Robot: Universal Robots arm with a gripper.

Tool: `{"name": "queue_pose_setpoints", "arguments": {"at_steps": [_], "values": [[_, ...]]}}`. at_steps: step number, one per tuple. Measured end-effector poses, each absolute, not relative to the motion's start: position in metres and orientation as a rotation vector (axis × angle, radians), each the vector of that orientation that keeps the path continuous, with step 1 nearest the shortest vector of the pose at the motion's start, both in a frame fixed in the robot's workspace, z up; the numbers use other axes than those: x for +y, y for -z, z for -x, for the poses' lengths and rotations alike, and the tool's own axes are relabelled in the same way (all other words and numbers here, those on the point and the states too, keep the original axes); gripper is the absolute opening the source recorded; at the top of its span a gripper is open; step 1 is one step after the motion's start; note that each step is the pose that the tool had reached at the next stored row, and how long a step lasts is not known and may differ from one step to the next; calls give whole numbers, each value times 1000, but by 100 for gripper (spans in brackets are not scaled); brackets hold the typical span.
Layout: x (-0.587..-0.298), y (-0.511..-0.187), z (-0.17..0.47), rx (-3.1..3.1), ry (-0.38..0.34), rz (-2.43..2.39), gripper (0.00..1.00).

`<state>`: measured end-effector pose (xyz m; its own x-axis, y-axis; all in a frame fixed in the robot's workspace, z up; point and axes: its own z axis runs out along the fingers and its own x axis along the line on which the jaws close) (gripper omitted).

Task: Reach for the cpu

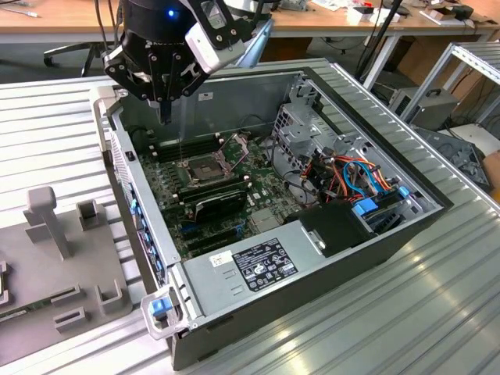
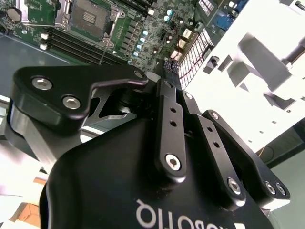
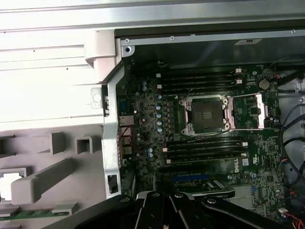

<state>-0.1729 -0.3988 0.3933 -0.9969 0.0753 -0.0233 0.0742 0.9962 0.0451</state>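
Note:
The cpu [image 1: 205, 166] is a dark square chip lying flat in its silvery socket frame on the green motherboard inside the open computer case. The socket's hinged plate [image 1: 234, 148] stands raised beside it. The cpu [image 3: 207, 116] appears in both wrist views [image 2: 90, 18]. My gripper [image 1: 166, 116] hangs above the case's far corner on the exterior view's left, a short way above and to the left of the cpu. Its black fingers [image 2: 169, 71] are pressed together, shut on nothing. The gripper [image 3: 164, 196] is apart from the cpu.
A long black card [image 1: 219, 205] lies just in front of the socket. Memory slots [image 3: 205, 151] flank it. The case's side wall [image 1: 125, 168] rises behind my gripper. A labelled power supply [image 1: 254, 269], a drive cage with coloured cables [image 1: 351, 176] and a grey fixture [image 1: 55, 234] are nearby.

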Motion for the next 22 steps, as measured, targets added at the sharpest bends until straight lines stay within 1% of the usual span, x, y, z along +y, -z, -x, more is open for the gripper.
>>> {"name": "queue_pose_setpoints", "arguments": {"at_steps": [17, 19, 22], "values": [[-399, -393, 186, 3114, -69, -117, 11], [-399, -393, 211, 3114, -69, -117, 11], [-399, -393, 211, 3114, -69, -117, 11]]}}
